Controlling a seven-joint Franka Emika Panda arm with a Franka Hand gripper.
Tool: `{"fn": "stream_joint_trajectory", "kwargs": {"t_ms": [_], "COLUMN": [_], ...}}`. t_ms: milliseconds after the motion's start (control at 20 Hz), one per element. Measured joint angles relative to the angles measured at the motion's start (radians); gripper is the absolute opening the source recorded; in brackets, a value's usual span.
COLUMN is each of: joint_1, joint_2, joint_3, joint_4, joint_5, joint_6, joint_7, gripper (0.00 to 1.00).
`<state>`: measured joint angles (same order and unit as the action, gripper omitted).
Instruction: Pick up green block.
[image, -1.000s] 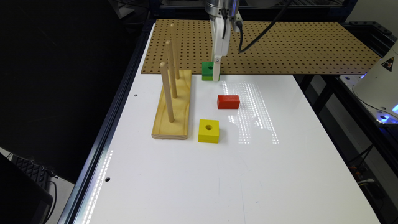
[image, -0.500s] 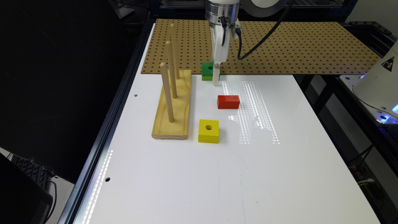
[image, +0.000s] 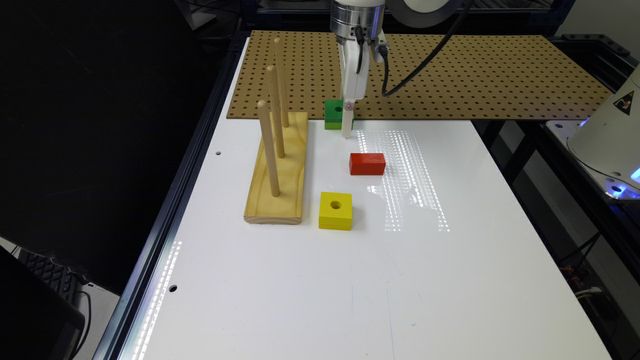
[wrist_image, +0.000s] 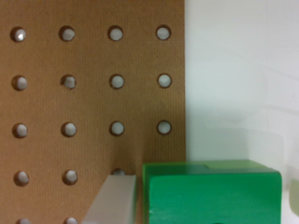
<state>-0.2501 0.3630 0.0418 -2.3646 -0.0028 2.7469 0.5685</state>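
The green block (image: 332, 114) rests where the white table meets the brown pegboard (image: 450, 75). Its dark green top has a round hole. My gripper (image: 342, 125) stands upright, lowered to table level around the block. In the wrist view the green block (wrist_image: 210, 196) lies between my two fingers. One finger (wrist_image: 112, 200) stands beside the block with a thin dark gap showing. The other is a blurred pale shape at the block's far side. The gripper (wrist_image: 205, 205) is open around the block, and the block sits on the surface.
A red block (image: 367, 163) lies just in front of the gripper. A yellow holed block (image: 335, 210) sits nearer the front. A wooden base with three upright pegs (image: 277, 170) stands at the exterior view's left. The table's dark edge (image: 190, 165) runs along that side.
The wrist has shifted very slightly. The gripper stays down at the green block, which has not moved.
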Motion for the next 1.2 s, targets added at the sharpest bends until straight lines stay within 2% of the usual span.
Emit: {"fn": "stream_joint_trajectory", "kwargs": {"t_ms": [450,750,800,1200], "joint_1": [0.001,0.001,0.000,0.000], "joint_2": [0.029,0.038,0.039,0.039], "joint_3": [0.004,0.005,0.005,0.005], "joint_4": [0.046,0.059,0.062,0.062], "joint_5": [0.0000,0.0000,0.0000,0.0000], "joint_6": [-0.001,-0.001,-0.001,-0.002], "joint_7": [0.001,0.002,0.002,0.002], "gripper": [1.00,1.00,0.00,0.00]}}
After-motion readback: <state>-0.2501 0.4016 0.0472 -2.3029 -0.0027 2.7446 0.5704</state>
